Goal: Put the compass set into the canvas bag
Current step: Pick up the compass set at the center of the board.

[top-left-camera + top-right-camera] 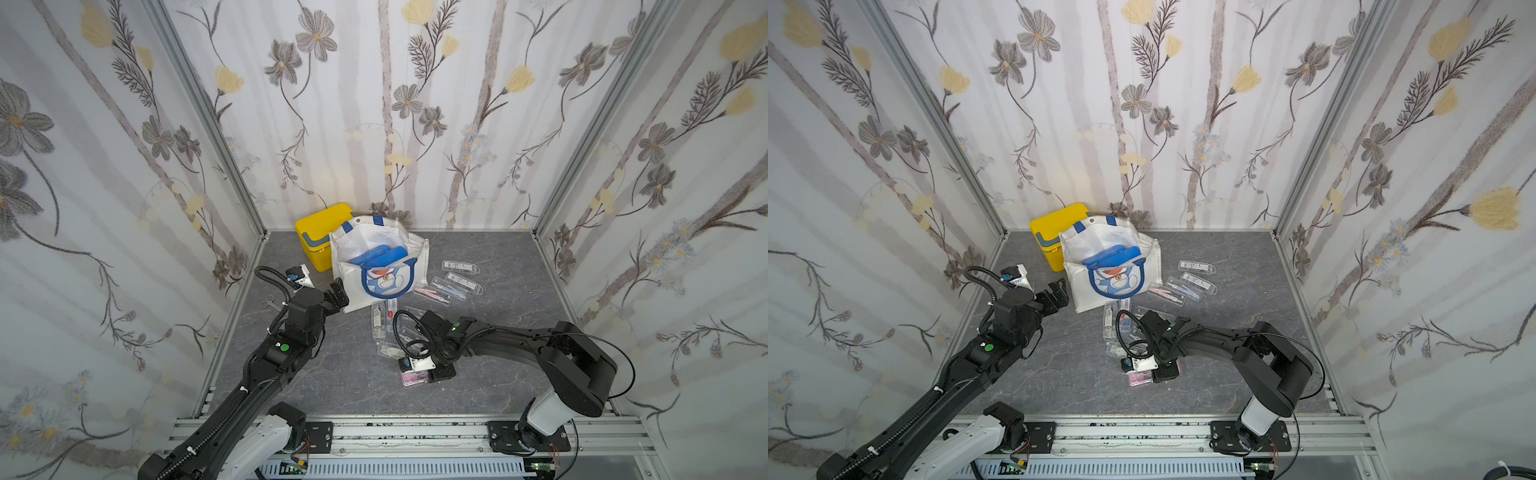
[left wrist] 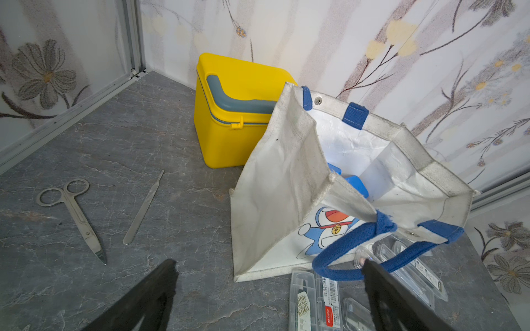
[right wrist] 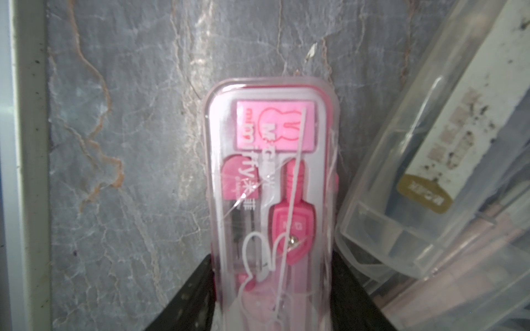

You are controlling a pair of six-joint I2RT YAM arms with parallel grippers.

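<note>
The right arm is bending low over the bench (image 1: 324, 374), its claw (image 1: 434, 372) straddling the pink compass set (image 3: 272, 172) lying flat there; whether it is gripping, I cannot tell. The left arm is stretching toward the canvas bag (image 1: 353, 286), its claw (image 1: 337, 293) spread wide.

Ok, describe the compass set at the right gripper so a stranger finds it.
Find the white canvas bag with the blue cat face; clear cases lie before it. The compass set is the case nearest the robot's base, between the right gripper's jaws: bright pink inside with a rabbit label, unlike its clear neighbours.
</note>
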